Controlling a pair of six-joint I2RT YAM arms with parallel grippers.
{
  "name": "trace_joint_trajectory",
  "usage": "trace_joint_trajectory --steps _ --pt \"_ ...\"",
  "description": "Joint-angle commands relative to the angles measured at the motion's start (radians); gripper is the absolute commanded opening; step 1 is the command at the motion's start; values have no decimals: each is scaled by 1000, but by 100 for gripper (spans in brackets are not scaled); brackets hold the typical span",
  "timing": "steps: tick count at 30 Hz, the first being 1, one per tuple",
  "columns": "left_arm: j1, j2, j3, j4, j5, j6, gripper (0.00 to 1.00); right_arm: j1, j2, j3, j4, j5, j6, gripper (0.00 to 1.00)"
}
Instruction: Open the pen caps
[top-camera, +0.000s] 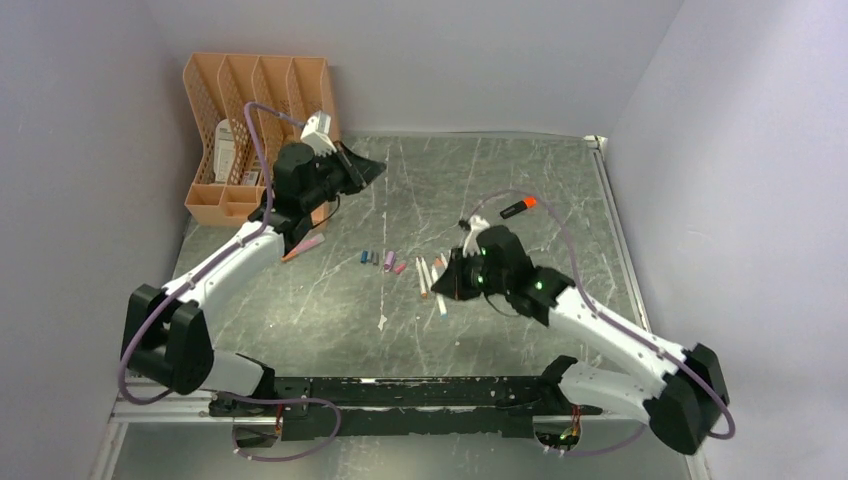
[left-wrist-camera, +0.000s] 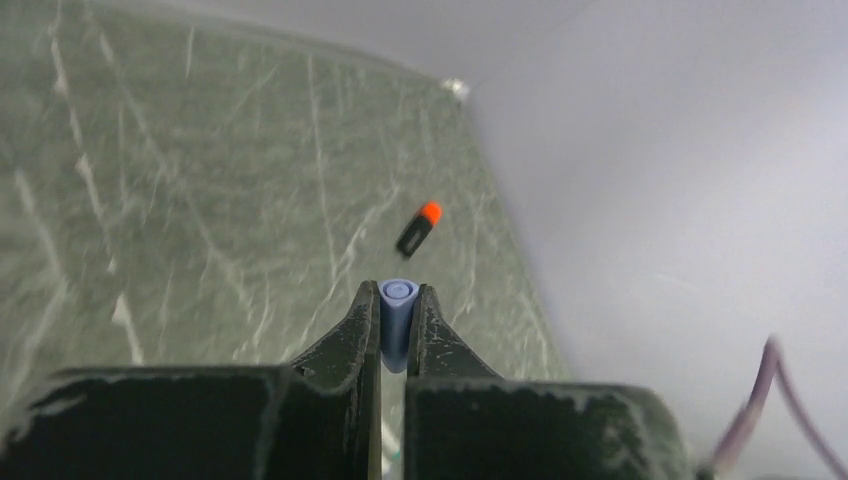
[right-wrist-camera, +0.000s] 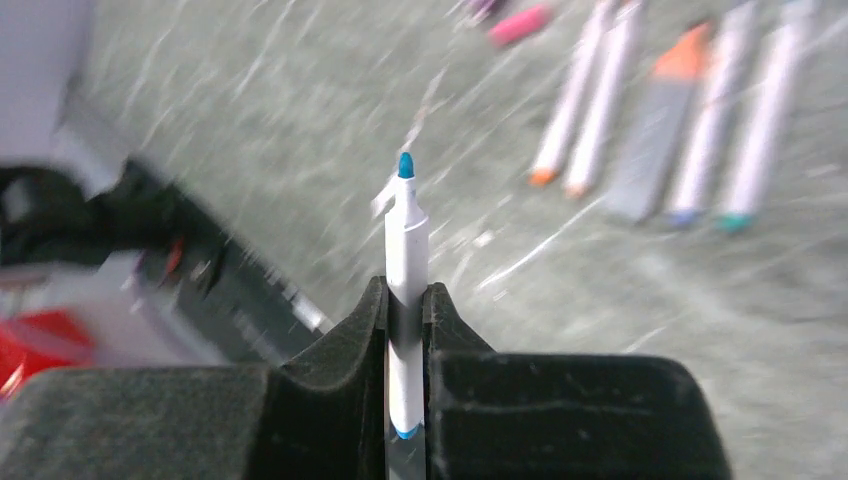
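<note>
My left gripper (left-wrist-camera: 398, 292) is shut on a light blue pen cap (left-wrist-camera: 397, 322) and is held up at the back left (top-camera: 365, 170), near the orange organiser. My right gripper (right-wrist-camera: 405, 287) is shut on a white pen (right-wrist-camera: 407, 240) whose blue tip is bare, low over the table's middle (top-camera: 447, 278). Several loose pen caps (top-camera: 383, 260) lie in a short row left of it, with a pink pen cap (right-wrist-camera: 520, 22) nearest. Several uncapped pens (right-wrist-camera: 600, 95) lie side by side on the table.
A black marker with an orange end (top-camera: 518, 207) lies at the back right, also in the left wrist view (left-wrist-camera: 418, 230). An orange mesh organiser (top-camera: 255, 130) stands in the back left corner. A pink pen (top-camera: 305, 247) lies under the left arm. Grey walls close in on three sides.
</note>
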Motion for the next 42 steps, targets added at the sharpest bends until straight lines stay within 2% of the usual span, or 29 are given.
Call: trace_joint_trajectory --steps 1,7,14,18,24,34,42 --pt "-6 -118 -102 -206 8 63 7 -150 182 141 -135 194 -175 0" --pt "-7 -239 -196 -374 -30 100 7 -229 450 232 -79 389 -316 0" --pt "-7 -281 -242 -445 -41 109 8 -249 666 318 -9 438 -338 0" --pt "-7 -279 -267 -439 -36 108 8 -249 725 362 -9 436 -350 2" --pt "-7 -249 -279 -425 -44 112 8 -249 776 403 -1 400 -354 10" --pt "-7 -169 -241 -466 -98 138 9 -249 766 369 8 336 -327 28" --pt "-7 -33 -186 -498 -180 185 11 -249 710 359 -14 325 -313 33"
